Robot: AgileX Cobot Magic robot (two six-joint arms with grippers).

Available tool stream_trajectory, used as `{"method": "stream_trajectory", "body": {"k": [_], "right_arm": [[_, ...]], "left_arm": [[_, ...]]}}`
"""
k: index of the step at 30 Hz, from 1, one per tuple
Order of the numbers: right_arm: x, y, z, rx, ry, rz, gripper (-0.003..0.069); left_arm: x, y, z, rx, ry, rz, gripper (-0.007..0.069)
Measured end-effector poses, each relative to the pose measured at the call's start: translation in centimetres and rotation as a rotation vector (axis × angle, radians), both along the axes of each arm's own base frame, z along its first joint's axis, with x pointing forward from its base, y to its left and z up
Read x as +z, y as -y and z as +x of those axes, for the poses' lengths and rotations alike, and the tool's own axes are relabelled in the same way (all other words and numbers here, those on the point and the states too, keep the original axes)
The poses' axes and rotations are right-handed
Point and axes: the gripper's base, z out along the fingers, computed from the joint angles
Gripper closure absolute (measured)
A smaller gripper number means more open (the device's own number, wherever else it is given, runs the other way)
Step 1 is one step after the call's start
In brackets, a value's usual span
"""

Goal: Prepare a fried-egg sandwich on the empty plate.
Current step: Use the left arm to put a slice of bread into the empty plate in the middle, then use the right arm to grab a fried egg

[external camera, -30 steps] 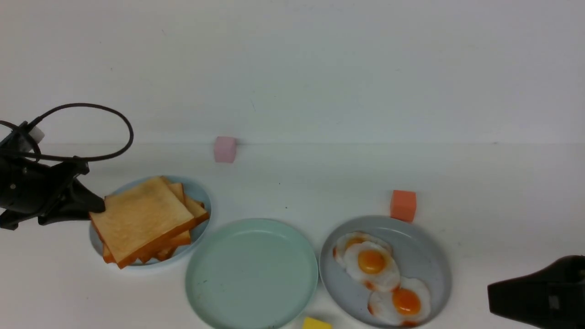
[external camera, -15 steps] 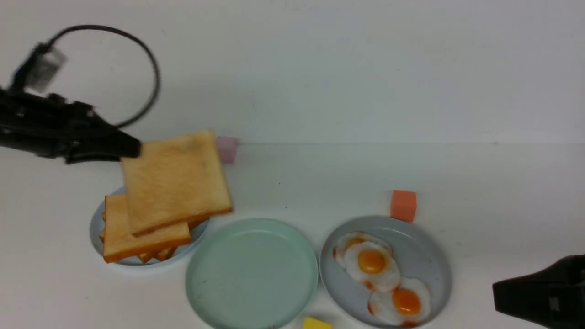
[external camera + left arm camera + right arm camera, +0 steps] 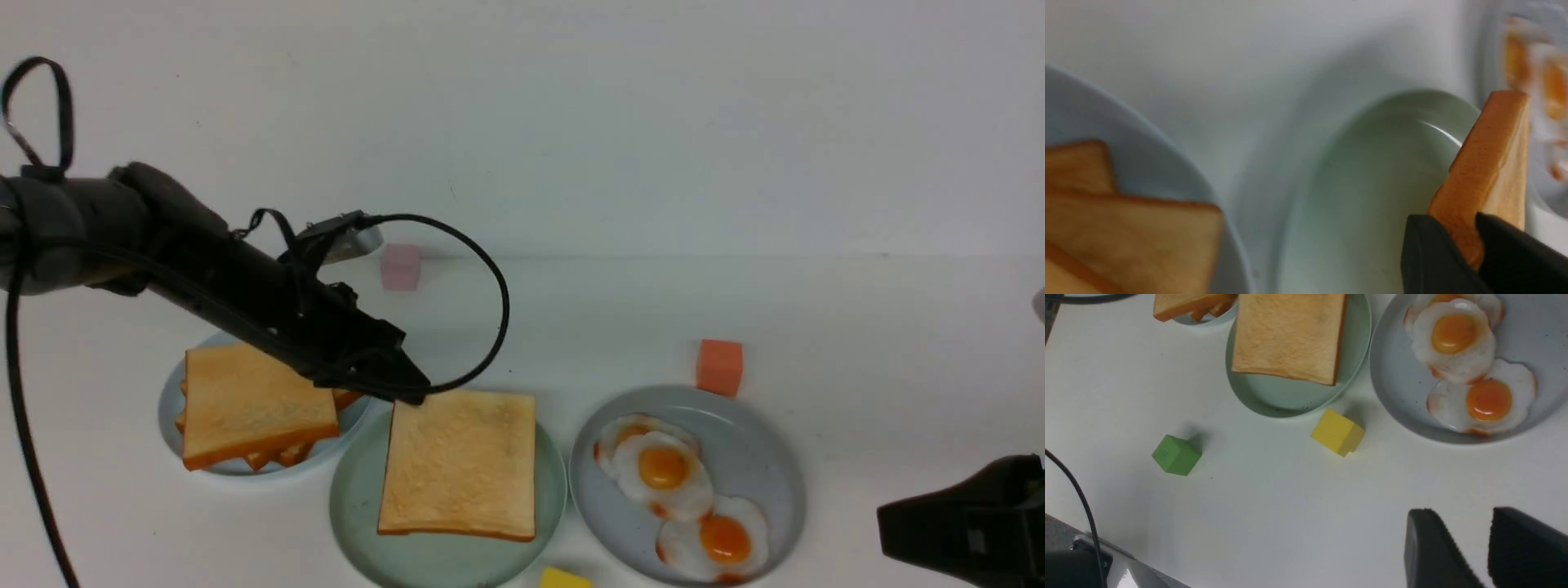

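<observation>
The left hand (image 3: 1447,249) pinches a toast slice (image 3: 459,465) by its edge, over the mint-green plate (image 3: 359,498). The right hand (image 3: 1466,543) is spread. Fried eggs (image 3: 663,468) lie on the grey-blue plate (image 3: 771,457), beside the mint-green plate on the worktop (image 3: 841,351).

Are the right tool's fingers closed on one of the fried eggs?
No, the right tool stands open over the bare table, its fingers apart with nothing between them.
</observation>
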Motion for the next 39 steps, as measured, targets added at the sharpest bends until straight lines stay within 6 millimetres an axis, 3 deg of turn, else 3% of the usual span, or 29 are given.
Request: {"method": "stream_trajectory", "body": {"k": [9, 12, 13, 15, 19, 20, 24, 28, 32, 35, 39], "right_arm": [[-0.2, 0.2, 0.4, -0.021, 0.004, -0.031, 0.0407], [-0.5, 0.3, 1.0, -0.063, -0.011, -0.06, 0.0386], [-0.8, 0.3, 1.6, -0.1, -0.033, -0.08, 0.036], [-0.8, 0.2, 2.1, -0.112, -0.046, -0.102, 0.0337], [-0.4, -0.8, 4.5, -0.105, -0.082, -0.152, 0.0242], [-0.4, -0.8, 4.6, -0.103, -0.082, -0.154, 0.0238], [-0.5, -2.0, 7.1, -0.066, -0.073, -0.191, 0.0183], [-1.3, -2.9, 9.3, -0.055, -0.069, -0.232, 0.017], [-3.0, -3.4, 12.1, -0.03, -0.107, -0.261, 0.0169], [-4.2, -2.9, 14.2, -0.036, -0.161, -0.235, 0.0169], [-6.3, -1.4, 17.0, -0.024, -0.213, -0.151, 0.0169]], "left_arm": [[-0.4, -0.3, 0.0, 0.04, -0.024, 0.057, 0.0479], [-0.6, -0.5, -0.1, 0.05, -0.047, 0.085, 0.043], [-0.6, -0.7, -0.1, 0.057, -0.059, 0.105, 0.0362], [-0.4, -0.8, 0.0, 0.065, -0.064, 0.116, 0.0309], [2.6, -1.0, 0.1, 0.084, -0.018, 0.131, 0.0107], [2.9, -1.0, 0.1, 0.083, -0.012, 0.132, 0.0093], [7.6, -0.8, -0.6, 0.073, 0.019, 0.103, 0.0015], [11.2, 0.1, -2.6, 0.064, 0.013, 0.071, 0.004], [14.1, 2.8, -6.3, -0.008, 0.027, 0.075, 0.0136], [14.5, 4.9, -9.2, -0.06, 0.042, 0.113, 0.023], [14.2, 6.9, -13.7, -0.109, 0.118, 0.161, 0.0416]]}}
